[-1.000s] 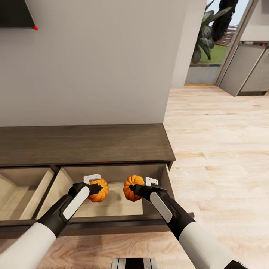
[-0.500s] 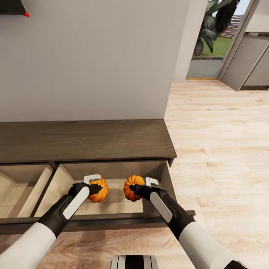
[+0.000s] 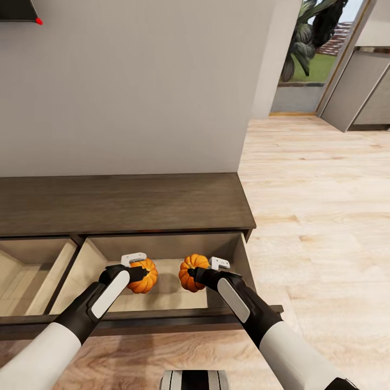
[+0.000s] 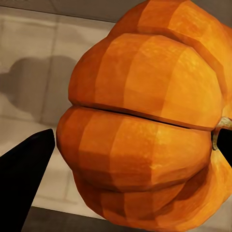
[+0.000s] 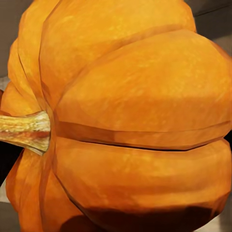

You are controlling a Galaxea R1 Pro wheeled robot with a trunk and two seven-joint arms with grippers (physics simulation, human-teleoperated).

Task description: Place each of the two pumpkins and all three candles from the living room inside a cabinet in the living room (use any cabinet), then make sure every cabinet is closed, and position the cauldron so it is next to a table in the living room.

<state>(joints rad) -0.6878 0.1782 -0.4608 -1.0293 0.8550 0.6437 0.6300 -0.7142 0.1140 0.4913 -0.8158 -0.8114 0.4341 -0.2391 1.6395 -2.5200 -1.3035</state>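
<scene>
Both hands are full: your left gripper (image 3: pixel 142 269) is pinching one pumpkin (image 3: pixel 144 275), and your right gripper (image 3: pixel 196 272) is pinching the other pumpkin (image 3: pixel 192 272). Up close, the left wrist cam has the left pumpkin (image 4: pixel 145 121) w/ a dark finger (image 4: pixel 24 183) on its side, so it's squeezed tight. The right wrist cam has the right pumpkin (image 5: pixel 125 121) very near, stem sideways. What changed? In the last half sec, pretty much nothing: arms and pumpkins sit in the same spots. A full sec ago the whole view sat a bit diff, so the camera moved, not the things. Both pumpkins hang over the open right drawer (image 3: pixel 162 303) of the dark cabinet (image 3: pixel 124 203), above its pale floor, not resting on it yet. I think you're lined up, so the next job looks like lowering and letting go. Count: 2 pumpkins, 2 grippers, 2 open drawers, counting the left drawer (image 3: pixel 21 281), 1 cabinet. Candles and the pot still need doing, and both drawers need closing.
</scene>
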